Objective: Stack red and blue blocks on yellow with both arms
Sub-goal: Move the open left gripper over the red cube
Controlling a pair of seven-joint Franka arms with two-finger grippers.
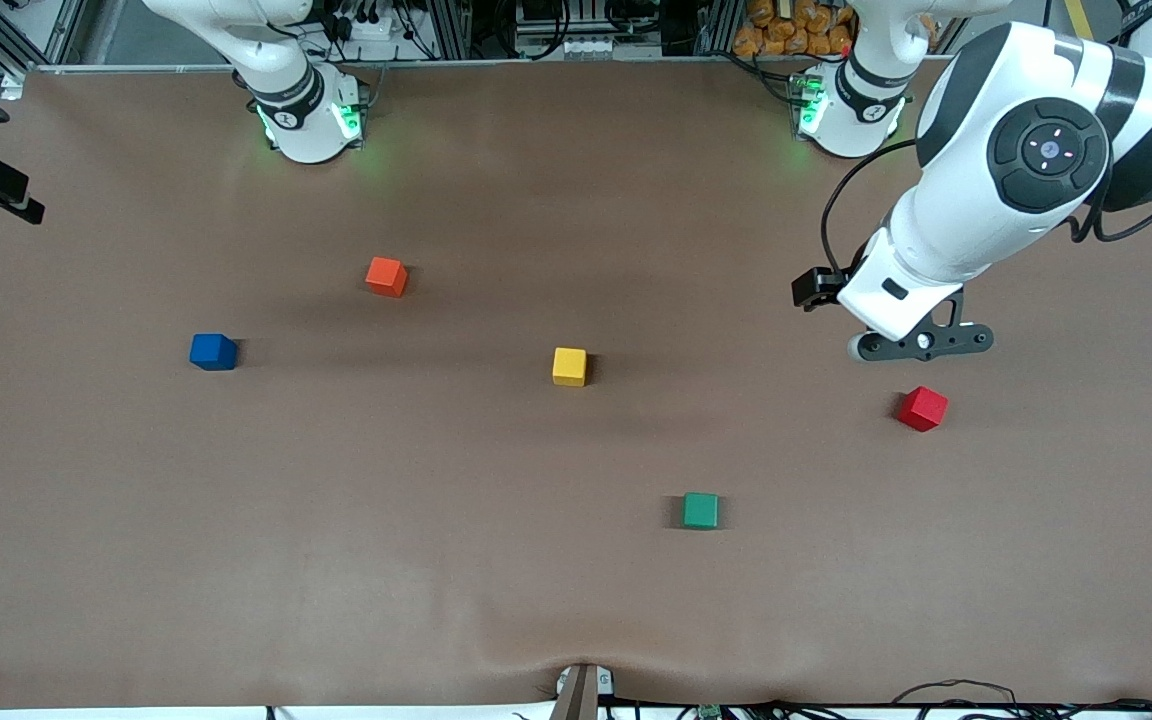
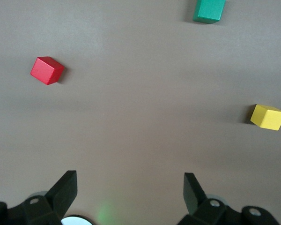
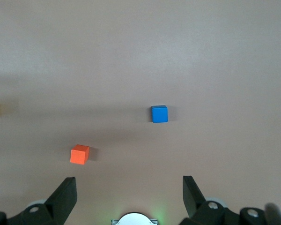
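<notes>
The red block (image 1: 923,408) (image 2: 47,70) lies toward the left arm's end of the table. At the right arm's end lies the blue block (image 1: 213,351) (image 3: 159,114). The yellow block (image 1: 569,366) (image 2: 268,116) sits mid-table between them. My left gripper (image 1: 921,342) (image 2: 129,180) hangs open and empty over bare table beside the red block. In the right wrist view, my right gripper (image 3: 129,185) is open and empty, high over the table by its arm's base. The front view shows that gripper at its left edge.
An orange-red cube (image 1: 386,276) (image 3: 79,154) lies farther from the front camera than the blue block, toward the middle. A green cube (image 1: 701,510) (image 2: 208,10) lies nearer to the front camera than the yellow block. The brown table (image 1: 436,560) carries all the cubes, well apart.
</notes>
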